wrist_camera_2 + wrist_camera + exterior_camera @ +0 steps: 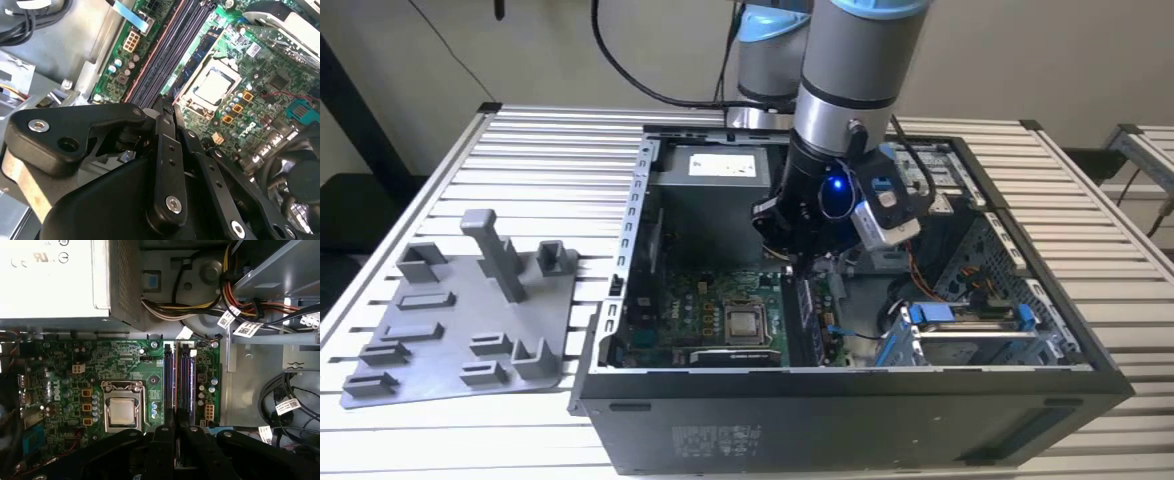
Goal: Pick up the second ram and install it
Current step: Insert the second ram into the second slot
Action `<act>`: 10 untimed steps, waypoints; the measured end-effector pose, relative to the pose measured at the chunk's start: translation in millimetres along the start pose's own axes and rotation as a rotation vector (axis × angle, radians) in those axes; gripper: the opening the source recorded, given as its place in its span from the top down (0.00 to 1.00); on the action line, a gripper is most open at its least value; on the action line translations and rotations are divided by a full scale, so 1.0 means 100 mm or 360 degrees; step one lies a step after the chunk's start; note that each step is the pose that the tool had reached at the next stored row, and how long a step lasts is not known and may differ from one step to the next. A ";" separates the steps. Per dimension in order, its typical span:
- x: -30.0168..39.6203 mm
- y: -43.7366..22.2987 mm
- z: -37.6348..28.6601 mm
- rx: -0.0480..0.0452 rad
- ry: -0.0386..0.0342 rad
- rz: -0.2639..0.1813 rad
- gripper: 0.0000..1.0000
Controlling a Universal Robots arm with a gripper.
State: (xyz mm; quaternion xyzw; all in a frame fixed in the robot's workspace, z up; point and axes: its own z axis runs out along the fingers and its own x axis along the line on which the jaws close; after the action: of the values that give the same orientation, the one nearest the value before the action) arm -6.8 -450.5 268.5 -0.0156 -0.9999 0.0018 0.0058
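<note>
We see an open computer case (854, 385) lying on a white slatted table (547, 150), with a pale wall behind it along the top of the exterior view. At the lower left of that frame a grey holder tray (460, 325) with upright posts rests on the slats, well apart from the arm. The arm reaches down into the case, and its gripper (807, 262) hangs just above the green motherboard (700, 300), close to the memory slots (803, 320) — near the middle of the frame.

In the first wrist view the grey power-supply box (60, 277) fills the upper left, a bundle of coloured cables (200, 305) runs across the upper middle, and the processor in its socket (122, 410) sits left of centre. The memory slots (179, 377) run vertically just right of it, and the gripper (176, 426) has its black fingers (165, 440) drawn close together at the bottom centre, over the lower end of the slots. A dark strip, the second ram (185, 377), is above the slot bank; the fingers grip it.

In the second wrist view the gripper (167, 107) points its tip at the end of the slots (165, 60).
</note>
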 end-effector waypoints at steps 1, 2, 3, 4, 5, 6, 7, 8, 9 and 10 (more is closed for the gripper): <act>0.000 -0.006 0.018 0.0000 0.0000 0.0001 0.86; 0.001 -0.013 0.036 0.0000 0.0000 0.0003 0.86; 0.001 -0.020 0.054 0.0000 0.0000 0.0004 0.86; 0.001 -0.027 0.072 0.0000 0.0000 0.0005 0.86; 0.001 -0.035 0.090 0.0000 0.0000 0.0006 0.86; 0.001 -0.044 0.108 0.0000 0.0000 0.0008 0.86; 0.000 -0.053 0.126 0.0000 0.0000 0.0009 0.86; 0.000 -0.061 0.146 0.0000 0.0000 0.0011 0.86; 0.000 -0.068 0.164 0.0000 0.0000 0.0012 0.86; 0.000 -0.074 0.182 0.0000 0.0000 0.0013 0.86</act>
State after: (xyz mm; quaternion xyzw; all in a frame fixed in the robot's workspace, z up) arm -7.2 -458.0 250.3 -0.0197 -0.9998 0.0017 0.0058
